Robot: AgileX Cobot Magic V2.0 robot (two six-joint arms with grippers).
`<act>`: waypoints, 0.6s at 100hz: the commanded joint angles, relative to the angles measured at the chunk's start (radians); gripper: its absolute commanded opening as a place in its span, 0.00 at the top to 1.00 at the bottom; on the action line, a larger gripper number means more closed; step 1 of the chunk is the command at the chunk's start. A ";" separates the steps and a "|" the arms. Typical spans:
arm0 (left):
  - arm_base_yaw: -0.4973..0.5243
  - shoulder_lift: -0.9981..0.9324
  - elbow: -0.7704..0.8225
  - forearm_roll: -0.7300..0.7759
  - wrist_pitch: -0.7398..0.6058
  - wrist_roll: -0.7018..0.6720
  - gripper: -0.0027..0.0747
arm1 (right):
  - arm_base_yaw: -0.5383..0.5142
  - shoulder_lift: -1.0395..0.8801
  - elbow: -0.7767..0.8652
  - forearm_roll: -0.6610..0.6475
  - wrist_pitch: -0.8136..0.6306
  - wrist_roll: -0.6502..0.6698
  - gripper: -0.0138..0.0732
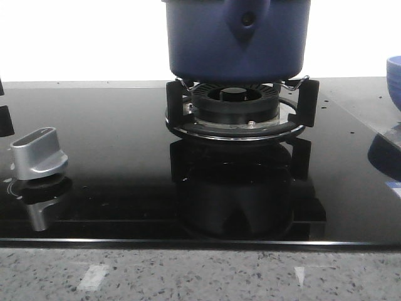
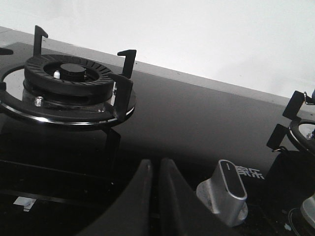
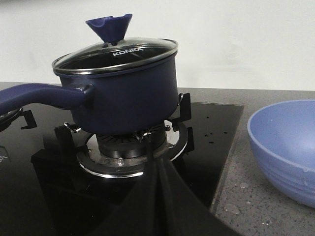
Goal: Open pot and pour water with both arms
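Observation:
The dark navy pot point(image 1: 238, 37) stands on the gas burner point(image 1: 235, 103), its handle mount facing the front camera. In the right wrist view the pot point(image 3: 128, 93) wears a glass lid point(image 3: 115, 53) with a blue cone-shaped knob point(image 3: 109, 27), and its long handle point(image 3: 34, 94) sticks out sideways. My right gripper point(image 3: 157, 164) is shut and empty, low over the hob in front of the pot and apart from it. Over the other half of the hob my left gripper point(image 2: 156, 169) is shut and empty, beside a silver control knob point(image 2: 229, 189). Neither gripper shows in the front view.
A light blue bowl point(image 3: 285, 147) sits on the grey speckled counter beside the hob, seen at the right edge of the front view as bowl point(image 1: 395, 78). An empty second burner point(image 2: 64, 81) with upright pan supports lies ahead of the left gripper. The silver knob point(image 1: 39, 153) stands front left.

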 commanded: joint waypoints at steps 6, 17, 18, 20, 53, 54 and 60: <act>-0.004 -0.029 0.031 -0.006 -0.071 -0.011 0.99 | 0.003 0.005 -0.025 0.011 -0.044 -0.011 0.92; -0.004 -0.029 0.031 -0.006 -0.071 -0.011 0.99 | 0.003 0.005 -0.025 0.011 -0.044 -0.011 0.92; -0.004 -0.029 0.031 -0.006 -0.071 -0.011 0.99 | 0.003 0.005 -0.025 0.011 -0.044 -0.011 0.92; -0.004 -0.029 0.031 -0.006 -0.071 -0.011 0.99 | 0.003 0.005 -0.025 0.011 -0.044 -0.011 0.92; -0.004 -0.029 0.031 -0.006 -0.071 -0.011 0.99 | 0.003 0.005 -0.015 -0.125 -0.142 0.099 0.92; -0.004 -0.029 0.031 -0.006 -0.071 -0.011 0.99 | 0.003 0.005 -0.015 -0.149 -0.157 0.138 0.92; -0.004 -0.029 0.031 -0.006 -0.071 -0.011 0.99 | 0.003 0.005 0.004 -0.389 -0.226 0.327 0.92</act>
